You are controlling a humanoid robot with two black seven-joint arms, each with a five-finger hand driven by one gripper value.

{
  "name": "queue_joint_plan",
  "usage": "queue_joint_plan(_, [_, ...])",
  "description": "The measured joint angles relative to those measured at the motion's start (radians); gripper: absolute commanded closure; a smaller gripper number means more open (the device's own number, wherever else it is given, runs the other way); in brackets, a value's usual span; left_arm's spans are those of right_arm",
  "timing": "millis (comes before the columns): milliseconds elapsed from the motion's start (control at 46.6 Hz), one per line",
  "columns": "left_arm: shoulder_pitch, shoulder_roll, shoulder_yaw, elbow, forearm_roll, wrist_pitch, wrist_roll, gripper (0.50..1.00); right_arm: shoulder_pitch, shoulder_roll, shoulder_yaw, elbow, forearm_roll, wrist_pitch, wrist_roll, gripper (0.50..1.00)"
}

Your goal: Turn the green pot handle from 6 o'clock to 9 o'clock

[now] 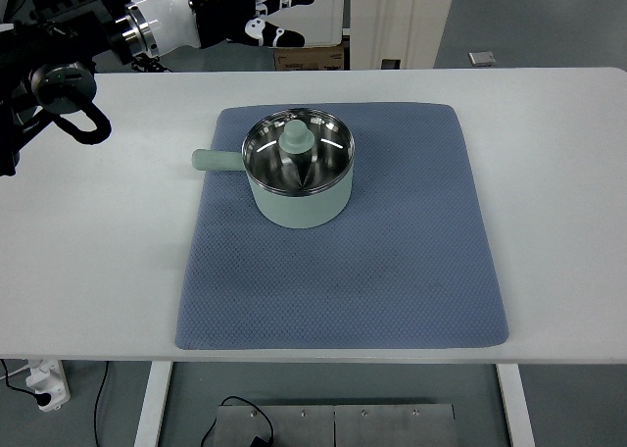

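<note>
Green pot (299,177) sits on the far half of the blue mat (343,280), its handle (217,160) already pointing left. My left hand (279,6) hovers far-left, fingers spread, holding nothing. I judge no further turning is needed.
</note>
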Motion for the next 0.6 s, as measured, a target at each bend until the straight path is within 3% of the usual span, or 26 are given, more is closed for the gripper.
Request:
queue_joint_plan(214, [0.072, -0.011, 0.001, 0.099, -0.104, 0.015, 0.005, 0.5, 0.0, 0.0, 0.0, 0.0, 0.0, 0.0, 0.0, 0.5])
queue_joint_plan(386, [0.128, -0.041, 0.001, 0.175, -0.222, 0.076, 0.045, 0.5, 0.0, 0.0, 0.0, 0.0, 0.0, 0.0, 0.0, 0.5])
queue_joint_plan(600, [0.174, -0.075, -0.005, 0.24, -0.349, 0.162, 0.048, 0.5, 0.0, 0.0, 0.0, 0.0, 0.0, 0.0, 0.0, 0.5])
